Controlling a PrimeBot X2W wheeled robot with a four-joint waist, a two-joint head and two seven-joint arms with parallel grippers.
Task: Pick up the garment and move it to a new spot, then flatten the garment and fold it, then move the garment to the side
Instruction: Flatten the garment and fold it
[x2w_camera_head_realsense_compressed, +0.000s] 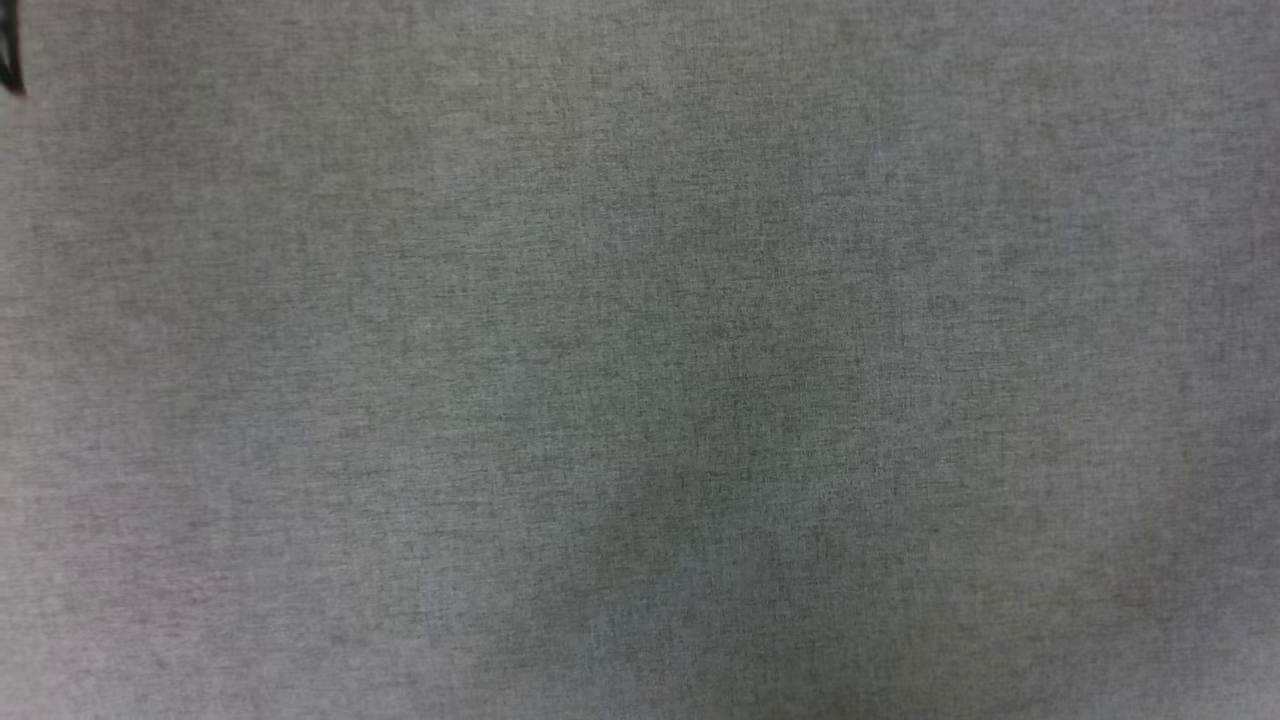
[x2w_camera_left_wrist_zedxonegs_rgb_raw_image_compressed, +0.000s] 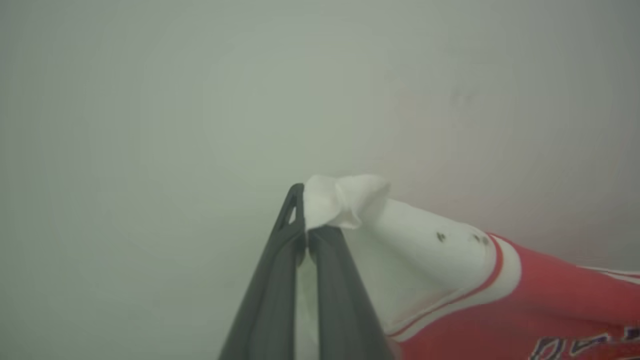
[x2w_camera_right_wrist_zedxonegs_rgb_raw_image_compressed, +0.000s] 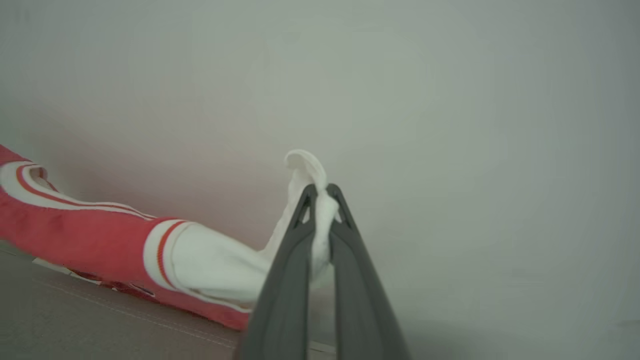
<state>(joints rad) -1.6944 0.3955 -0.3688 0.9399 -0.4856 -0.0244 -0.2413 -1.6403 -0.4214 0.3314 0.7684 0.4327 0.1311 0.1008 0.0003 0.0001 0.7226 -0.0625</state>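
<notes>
From the head, grey cloth surface (x2w_camera_head_realsense_compressed: 640, 360). Down the left wrist, the left jaws clench one white sleeve (x2w_camera_left_wrist_zedxonegs_rgb_raw_image_compressed: 350, 200) of the red garment (x2w_camera_left_wrist_zedxonegs_rgb_raw_image_compressed: 525, 295). Down the right wrist, the right jaws pinch the other sleeve (x2w_camera_right_wrist_zedxonegs_rgb_raw_image_compressed: 305, 170). It hangs stretched between them, probably so it can be laid flat.

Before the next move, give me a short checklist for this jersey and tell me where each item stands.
1. Left gripper shut on a white sleeve of the garment: ok.
2. Right gripper shut on the other white sleeve: ok.
3. Enough cloth pinched, with the sleeve ends poking past both grips: ok.
4. Garment hanging free of the surface below: cannot tell.
5. Grey surface smooth enough for laying flat: ok.
6. Dark shape at the head view's upper left edge identified: cannot tell.
</notes>
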